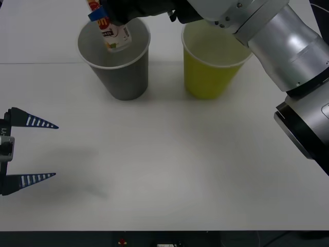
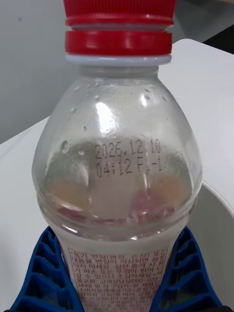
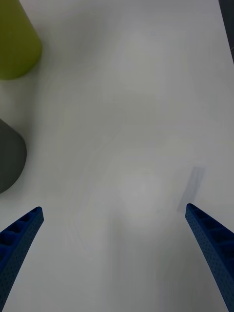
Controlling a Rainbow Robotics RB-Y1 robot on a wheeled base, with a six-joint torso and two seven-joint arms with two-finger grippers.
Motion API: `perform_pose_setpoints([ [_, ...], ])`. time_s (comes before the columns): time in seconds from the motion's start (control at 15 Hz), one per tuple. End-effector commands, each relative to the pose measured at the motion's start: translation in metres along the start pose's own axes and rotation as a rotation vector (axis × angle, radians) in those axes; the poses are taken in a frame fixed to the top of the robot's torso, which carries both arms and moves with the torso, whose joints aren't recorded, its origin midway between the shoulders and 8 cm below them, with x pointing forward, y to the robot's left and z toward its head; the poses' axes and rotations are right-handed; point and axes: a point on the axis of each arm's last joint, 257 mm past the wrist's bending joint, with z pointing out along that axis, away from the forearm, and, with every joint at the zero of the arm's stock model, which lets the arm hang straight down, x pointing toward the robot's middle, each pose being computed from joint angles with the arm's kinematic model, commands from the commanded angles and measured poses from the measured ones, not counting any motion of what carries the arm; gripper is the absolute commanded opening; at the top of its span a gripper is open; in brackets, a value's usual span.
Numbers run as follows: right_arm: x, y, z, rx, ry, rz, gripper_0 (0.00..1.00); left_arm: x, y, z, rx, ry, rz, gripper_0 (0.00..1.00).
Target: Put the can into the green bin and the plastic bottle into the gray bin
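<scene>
The R arm reaches across from the right side of the front view, over the green bin (image 1: 209, 64), w/ its gripper (image 1: 103, 15) up at the far edge above the gray bin (image 1: 117, 64). The R gripper is clamped on the bottle (image 1: 114, 32): in the R wrist view the blue ribbed fingers (image 2: 41, 278) press both sides of the label, one on each side, and the bottle (image 2: 117, 161) sits between them w/ its red cap pointing up.

In the front view the bottle is tilted, cap end up toward the gripper, base end down inside the mouth of the gray bin, below rim level at its lower end. Can't tell if the base touches the bin's inner wall. The bottle's clear upper part carries a printed date code; label below is white w/ red text.

Both bins stand upright on the white table (image 1: 164, 170), side by side near the far edge, gray on the robot's left, green on its right, a gap between them, not touching. Green bin's inside looks pale yellow; what's at the bottom is partly hidden by the R arm.

L gripper (image 1: 43, 150) hangs at the left edge of the front view, near side of the table, well apart from both bins. Its fingers are spread wide, nothing between them. In the L wrist view the fingers (image 3: 19, 234) sit at both corners over bare table, w/ the gray bin (image 3: 10, 156) and green bin (image 3: 17, 41) at one edge.
</scene>
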Motion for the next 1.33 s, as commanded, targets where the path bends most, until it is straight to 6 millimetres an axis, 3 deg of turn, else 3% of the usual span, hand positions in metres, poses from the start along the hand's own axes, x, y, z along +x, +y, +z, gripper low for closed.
perform_pose_setpoints([
  [0.07, 0.008, -0.001, 0.011, 0.013, 0.003, -0.007, 0.00, 0.000, 0.000, 0.000, 0.000, 0.000, 0.000, 1.00],
  [0.13, 0.007, 0.000, 0.012, 0.011, 0.002, -0.009, 0.00, 0.000, 0.000, 0.000, 0.000, 0.000, 0.000, 1.00],
  [0.27, 0.005, 0.002, 0.012, 0.008, -0.001, -0.011, 0.15, 0.000, 0.000, 0.000, 0.000, 0.000, 0.000, 1.00],
  [0.33, 0.005, 0.003, 0.012, 0.005, -0.001, -0.010, 0.31, 0.000, 0.000, 0.000, 0.000, 0.000, 0.000, 1.00],
  [0.4, 0.003, 0.002, 0.012, 0.008, -0.005, -0.011, 0.68, 0.000, 0.000, 0.000, 0.000, 0.000, 0.000, 1.00],
  [0.47, 0.002, 0.002, 0.012, 0.006, -0.010, -0.012, 0.90, 0.000, 0.000, 0.000, 0.000, 0.000, 0.000, 1.00],
  [0.53, 0.000, 0.004, 0.012, 0.001, -0.018, -0.005, 1.00, 0.000, 0.000, 0.000, 0.000, 0.000, 0.000, 1.00],
  [0.87, -0.009, 0.002, 0.000, -0.040, -0.053, 0.017, 1.00, 0.000, 0.000, 0.000, 0.000, 0.000, 0.000, 1.00],
  [1.13, -0.007, -0.015, -0.031, -0.051, -0.109, -0.002, 1.00, 0.000, 0.000, 0.000, 0.000, 0.000, 0.000, 1.00],
  [1.33, 0.013, -0.022, -0.063, -0.049, -0.098, -0.042, 1.00, 0.000, 0.000, 0.000, 0.000, 0.000, 0.000, 1.00],
])
